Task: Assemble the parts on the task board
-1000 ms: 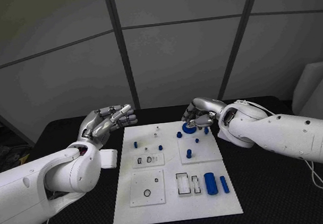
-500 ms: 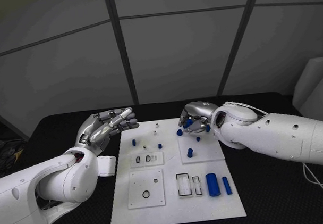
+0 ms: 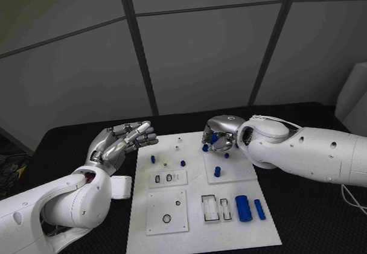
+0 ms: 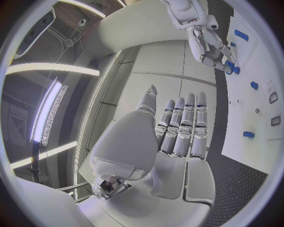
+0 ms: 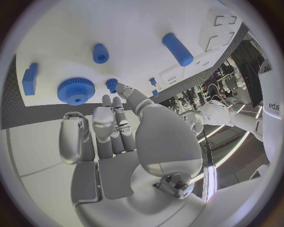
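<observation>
Hovering over the far edge of the white rectangular task board, the right hand holds nothing, fingers apart; the blue toothed gear lies just beyond its fingertips. Left hand raised beside the board on the black worktop, fingers loosely spread, empty.

The left hand is raised, palm facing sideways, fingers straight together, holding nothing. The right hand hangs with fingers curled, empty.

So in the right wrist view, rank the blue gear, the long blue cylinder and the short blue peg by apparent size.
1. blue gear
2. long blue cylinder, close behind; nearness to the camera could flip these two
3. short blue peg, clearly smallest
</observation>
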`<state>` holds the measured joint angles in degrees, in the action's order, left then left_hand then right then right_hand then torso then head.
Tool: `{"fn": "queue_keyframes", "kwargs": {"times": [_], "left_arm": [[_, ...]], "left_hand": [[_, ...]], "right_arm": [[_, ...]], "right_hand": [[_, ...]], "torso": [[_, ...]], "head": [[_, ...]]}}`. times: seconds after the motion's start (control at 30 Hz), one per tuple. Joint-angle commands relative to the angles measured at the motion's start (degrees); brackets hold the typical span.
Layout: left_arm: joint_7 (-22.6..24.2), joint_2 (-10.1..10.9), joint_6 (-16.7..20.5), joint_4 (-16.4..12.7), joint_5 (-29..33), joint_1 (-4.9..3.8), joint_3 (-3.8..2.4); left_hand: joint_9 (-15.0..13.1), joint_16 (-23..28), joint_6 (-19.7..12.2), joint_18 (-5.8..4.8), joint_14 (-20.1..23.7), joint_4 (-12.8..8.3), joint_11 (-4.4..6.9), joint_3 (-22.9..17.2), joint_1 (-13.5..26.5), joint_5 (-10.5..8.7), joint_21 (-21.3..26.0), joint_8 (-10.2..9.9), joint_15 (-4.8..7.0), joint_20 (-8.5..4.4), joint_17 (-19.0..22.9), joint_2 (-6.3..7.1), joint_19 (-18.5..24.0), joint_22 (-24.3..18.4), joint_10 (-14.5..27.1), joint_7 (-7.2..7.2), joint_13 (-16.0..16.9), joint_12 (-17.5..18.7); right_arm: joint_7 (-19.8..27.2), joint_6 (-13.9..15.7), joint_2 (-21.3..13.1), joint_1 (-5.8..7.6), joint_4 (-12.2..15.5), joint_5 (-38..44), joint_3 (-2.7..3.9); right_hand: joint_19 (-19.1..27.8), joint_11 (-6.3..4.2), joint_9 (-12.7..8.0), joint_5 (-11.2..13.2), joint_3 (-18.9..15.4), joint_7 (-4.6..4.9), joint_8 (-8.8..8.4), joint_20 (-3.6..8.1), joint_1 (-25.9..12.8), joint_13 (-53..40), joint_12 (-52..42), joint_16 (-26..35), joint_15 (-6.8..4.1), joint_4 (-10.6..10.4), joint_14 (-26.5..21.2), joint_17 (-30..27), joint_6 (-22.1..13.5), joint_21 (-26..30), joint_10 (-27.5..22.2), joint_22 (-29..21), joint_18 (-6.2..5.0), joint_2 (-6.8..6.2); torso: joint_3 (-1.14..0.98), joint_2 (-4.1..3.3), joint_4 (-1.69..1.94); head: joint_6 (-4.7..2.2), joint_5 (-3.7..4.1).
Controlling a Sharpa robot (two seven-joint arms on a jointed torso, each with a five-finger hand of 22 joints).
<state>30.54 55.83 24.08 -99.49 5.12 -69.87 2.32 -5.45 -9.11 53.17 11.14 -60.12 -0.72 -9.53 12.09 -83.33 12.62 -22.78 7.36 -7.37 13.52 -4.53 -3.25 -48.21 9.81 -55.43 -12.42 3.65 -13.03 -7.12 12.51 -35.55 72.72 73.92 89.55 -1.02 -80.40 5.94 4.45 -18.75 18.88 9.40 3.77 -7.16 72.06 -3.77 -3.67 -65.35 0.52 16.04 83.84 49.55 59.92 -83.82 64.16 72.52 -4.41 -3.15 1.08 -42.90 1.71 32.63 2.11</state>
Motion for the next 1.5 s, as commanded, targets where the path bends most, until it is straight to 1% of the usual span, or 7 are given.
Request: {"fn": "queue_keyframes", "kwargs": {"times": [0.03,0.2,0.27,0.43,1.13,1.37,1.5], "left_arm": [[0.13,-0.06,-0.85,0.0,-0.52,-0.11,-0.07],[0.07,-0.11,-0.88,0.05,-0.52,-0.13,-0.08],[0.05,-0.09,-0.89,0.08,-0.52,-0.14,-0.08],[-0.01,-0.07,-0.93,0.19,-0.52,-0.16,-0.08],[-0.13,-0.17,-1.07,0.31,-0.52,-0.34,-0.08],[-0.11,-0.18,-1.09,0.32,-0.52,-0.38,-0.08],[-0.1,-0.2,-1.1,0.33,-0.52,-0.39,-0.08]], "left_hand": [[0.05,0.29,0.37,-0.82,-0.11,-0.21,-0.22,0.0,-0.13,0.06,-0.2,-0.24,-0.23,0.04,0.05,-0.24,-0.32,-0.08,0.01,-0.04,-0.08,0.2],[0.08,0.41,0.37,-0.82,-0.11,-0.34,-0.25,0.11,-0.09,-0.06,-0.22,-0.34,-0.25,0.06,0.08,-0.28,-0.33,-0.1,0.01,-0.07,-0.07,0.32],[0.08,0.41,0.37,-0.82,-0.11,-0.34,-0.25,0.11,-0.09,-0.06,-0.22,-0.34,-0.25,0.06,0.08,-0.28,-0.33,-0.1,0.01,-0.07,-0.07,0.32],[0.08,0.41,0.37,-0.82,-0.11,-0.34,-0.25,0.11,-0.09,-0.06,-0.22,-0.34,-0.25,0.06,0.08,-0.28,-0.33,-0.1,0.01,-0.07,-0.07,0.32],[0.12,0.51,0.38,-0.82,-0.14,-0.47,-0.27,0.21,-0.06,-0.18,-0.24,-0.45,-0.27,0.07,0.1,-0.34,-0.33,-0.12,0.0,-0.08,-0.07,0.44],[0.12,0.51,0.38,-0.82,-0.14,-0.47,-0.27,0.21,-0.06,-0.18,-0.24,-0.45,-0.27,0.07,0.1,-0.34,-0.33,-0.12,0.0,-0.08,-0.07,0.44],[0.12,0.51,0.38,-0.82,-0.14,-0.47,-0.27,0.21,-0.06,-0.18,-0.24,-0.45,-0.27,0.07,0.1,-0.34,-0.33,-0.12,0.0,-0.08,-0.07,0.44]], "right_arm": [[-0.85,-0.8,0.23,0.18,-0.02,1.08,0.05],[-1.02,-0.8,0.59,0.27,-0.4,1.29,0.05],[-1.06,-0.67,0.71,0.3,-0.47,1.42,0.05],[-1.09,-0.63,1.07,0.35,-0.75,1.55,0.05],[-1.96,-5.49,2.65,0.47,-2.43,1.61,0.05],[-2.15,-6.06,3.01,0.48,-2.96,1.62,0.04],[-2.12,-5.61,3.12,0.48,-3.21,1.64,0.04]], "right_hand": [[-0.44,0.03,0.07,0.2,0.33,-0.09,-0.14,-0.03,-0.57,-0.08,0.16,-0.47,0.4,-0.18,1.34,0.28,-0.35,-0.3,-0.12,0.39,1.2,-0.02],[-0.59,0.05,0.06,0.19,0.46,-0.05,-0.17,-0.03,-0.62,-0.07,0.18,-0.9,0.4,-0.22,1.28,0.61,-0.51,-0.46,-0.09,0.71,1.26,0.06],[-0.67,0.03,0.07,0.15,0.62,-0.07,-0.13,-0.04,-0.61,-0.09,0.15,-1.13,0.39,-0.26,1.23,0.77,-0.5,-0.55,0.03,0.9,1.29,0.23],[-0.92,-0.05,0.12,0.07,0.98,-0.14,-0.07,-0.02,-0.63,-0.12,0.1,-1.67,0.36,-0.35,1.1,1.15,-0.43,-0.79,0.42,1.45,1.38,0.57],[-1.4,-0.15,0.18,-0.01,1.42,-0.21,-0.04,0.02,-0.6,-0.14,0.1,-2.33,0.29,-0.37,1.0,1.69,-0.34,-1.18,0.89,2.44,1.55,0.83],[-1.45,-0.16,0.2,0.09,1.53,-0.22,-0.01,0.03,-0.68,-0.14,0.1,-2.45,0.28,-0.44,0.95,1.72,-0.26,-1.24,1.02,2.56,1.57,0.92],[-1.63,-0.35,0.33,0.06,2.09,-0.4,0.1,0.11,-0.66,-0.17,0.04,-2.9,0.16,-0.62,0.8,1.96,0.13,-1.44,1.71,3.0,1.64,1.48]], "torso": [[0.0,-0.05,-0.04],[0.03,-0.06,0.01],[0.01,-0.08,0.06],[0.02,-0.04,0.02],[0.04,-0.03,0.02],[0.03,-0.07,-0.01],[0.02,-0.06,0.01]], "head": [[0.02,-0.09],[-0.04,-0.12],[0.04,0.01],[0.22,-0.11],[0.89,-0.19],[1.05,-0.24],[1.1,-0.28]]}}
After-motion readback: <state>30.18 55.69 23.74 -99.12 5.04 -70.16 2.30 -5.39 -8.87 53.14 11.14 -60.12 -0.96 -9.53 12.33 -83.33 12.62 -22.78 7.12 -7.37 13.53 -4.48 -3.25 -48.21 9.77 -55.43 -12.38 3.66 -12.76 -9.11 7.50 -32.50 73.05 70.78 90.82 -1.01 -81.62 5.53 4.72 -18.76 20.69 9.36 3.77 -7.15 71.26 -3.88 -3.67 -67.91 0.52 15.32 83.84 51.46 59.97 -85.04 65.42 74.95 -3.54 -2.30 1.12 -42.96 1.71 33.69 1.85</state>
